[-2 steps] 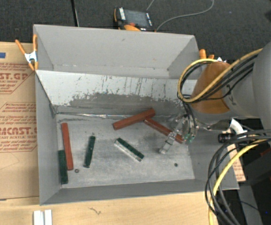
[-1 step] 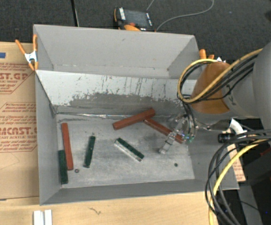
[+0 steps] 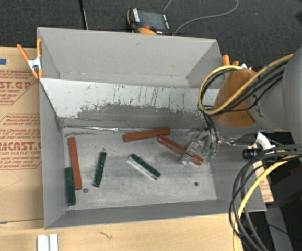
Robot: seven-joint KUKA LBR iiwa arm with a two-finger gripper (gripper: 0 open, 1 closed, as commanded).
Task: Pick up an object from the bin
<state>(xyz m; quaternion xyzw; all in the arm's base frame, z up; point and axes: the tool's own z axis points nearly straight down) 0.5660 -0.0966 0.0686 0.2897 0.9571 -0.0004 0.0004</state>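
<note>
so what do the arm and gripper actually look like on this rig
The arm is a thick, rounded, pale grey body. An orange cover wraps its wrist. Yellow and black cables loop around that cover, and more hang in coils lower down beside the bin. The gripper at the tip is small and metallic grey.

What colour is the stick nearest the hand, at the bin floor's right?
The stick is reddish-brown, per the camera view.
</note>
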